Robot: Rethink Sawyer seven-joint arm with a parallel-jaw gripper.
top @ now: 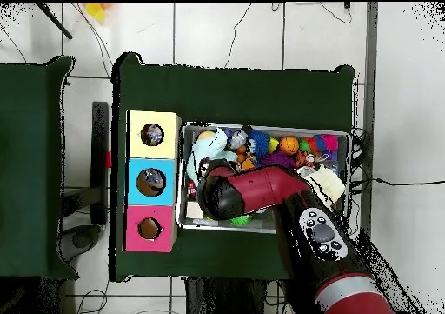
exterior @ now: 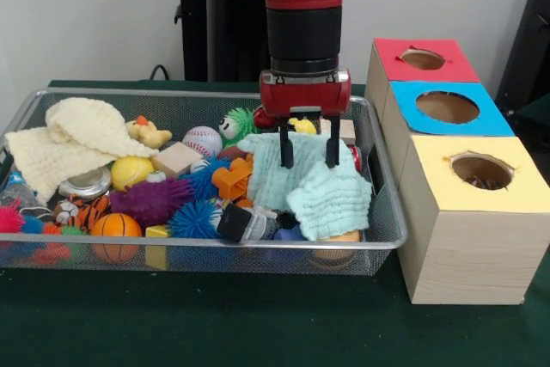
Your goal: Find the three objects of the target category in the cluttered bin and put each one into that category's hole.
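You cannot yet see any of the three objects: no dotted white wrapper and no light-blue packet shows plainly in either view, so expect them buried in the bin point(exterior: 215, 247) under the toys or the cloths. For the same reason, you cannot tell their heading or long axis until one is uncovered.

Judge them as light, soft and crumpled, likely slick on the printed face. They should fold rather than resist, so pinch a raised crease or a bunched corner, not a flat face, and expect a neighbour to ride up with them.

The gripper point(exterior: 308, 161) hangs over the right part of the bin with its jaws apart, gripping nothing. The tips are down at the top fold of the mint cloth point(exterior: 331, 199), which is draped over the clutter there and could well hide a wrapper. That cloth is not your target, and neither is the cream cloth point(exterior: 73, 139) at the left end.

The bin's long axis runs left to right in the front view. Just beside its right end stand the red box point(exterior: 447, 70), the blue box point(exterior: 404, 109) and the yellow box point(exterior: 516, 178) in a row, each with a round hole on top. From the overhead view the arm point(top: 278, 189) covers the boxes' end of the bin.
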